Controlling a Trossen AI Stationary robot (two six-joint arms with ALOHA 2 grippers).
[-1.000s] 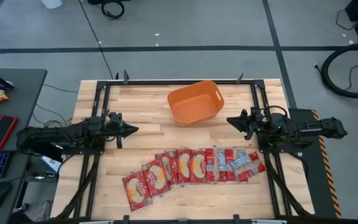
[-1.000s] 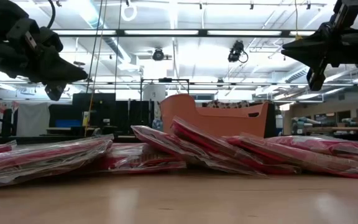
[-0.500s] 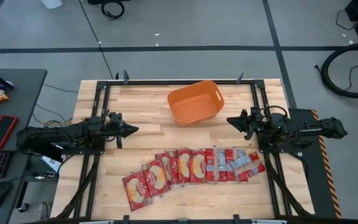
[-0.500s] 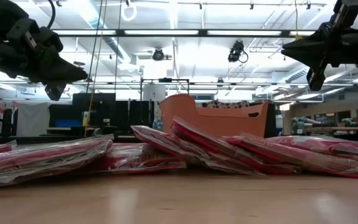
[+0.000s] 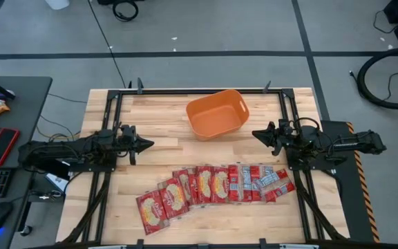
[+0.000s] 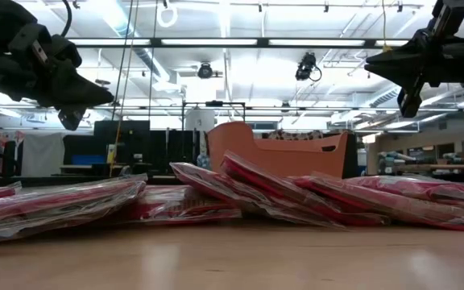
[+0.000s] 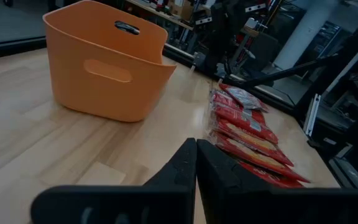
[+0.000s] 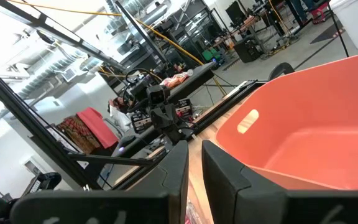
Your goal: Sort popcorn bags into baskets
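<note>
High view: the wooden table (image 5: 150, 117) has the orange tub (image 5: 217, 113) near its far edge, sitting empty. The popcorn bags (image 5: 213, 187) fan along the near edge. My left gripper (image 5: 146, 144) is pinched shut, my right gripper (image 5: 256, 135) slightly parted, both holding nothing.

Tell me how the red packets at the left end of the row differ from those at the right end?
The left-end packets are wider, with a yellow-cream picture in the middle; the right-end packets are narrower, with silver-white marks. The left-end ones fan out at a slant toward the table's near edge, while the right-end ones lie closer to the right hand. Both kinds are flat, red, overlapping, and outside the orange tub.
</note>
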